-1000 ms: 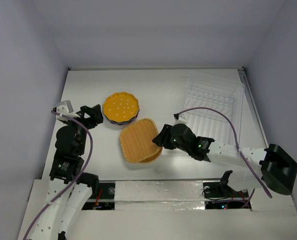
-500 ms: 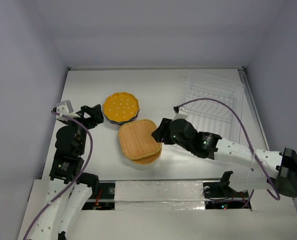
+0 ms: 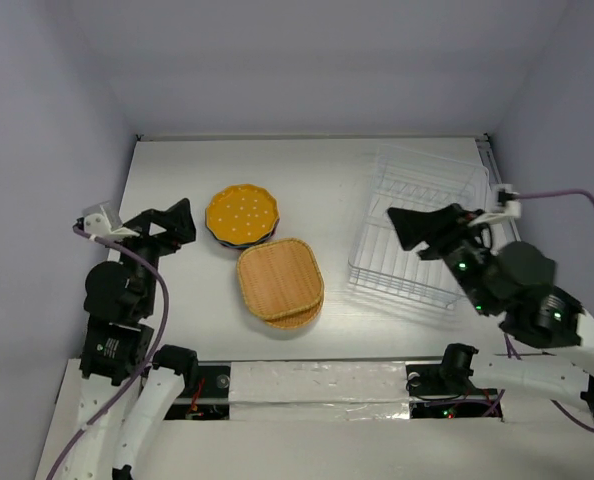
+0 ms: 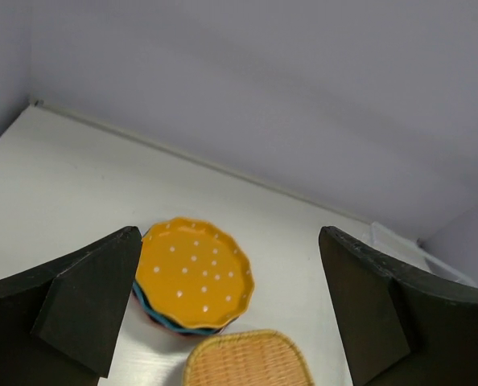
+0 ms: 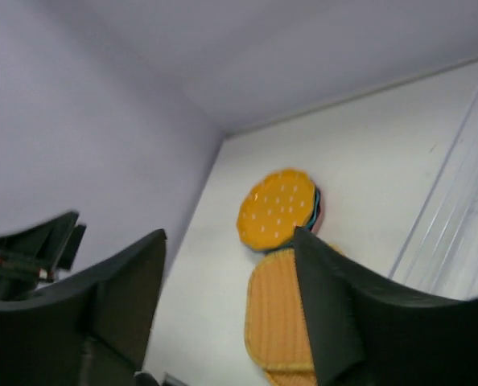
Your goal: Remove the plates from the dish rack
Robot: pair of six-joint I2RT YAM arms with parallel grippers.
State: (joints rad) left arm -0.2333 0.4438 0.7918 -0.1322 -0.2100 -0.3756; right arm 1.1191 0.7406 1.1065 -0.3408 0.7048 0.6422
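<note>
Right gripper (image 3: pixel 407 230) has withdrawn from the woven plates (image 3: pixel 280 282) to the dish rack (image 3: pixel 407 272), jaws wide and empty; left gripper (image 3: pixel 180 222) likewise. Woven plates lie nearest on the desk (image 3: pixel 327 180), scalloped stack (image 3: pixel 242 215) beyond. Farther off, the rack seems bare, so unloading looks done and only a retreat remains.

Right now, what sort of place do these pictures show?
Likely a robot test cell, not a kitchen: white table boxed by bare walls, two arms mounted at its edge, dish rack and plates.

Three stacked scalloped plates (image 3: pixel 242 213), two stacked woven plates (image 3: pixel 280 281), one clear wire dish rack (image 3: pixel 397 283)
</note>
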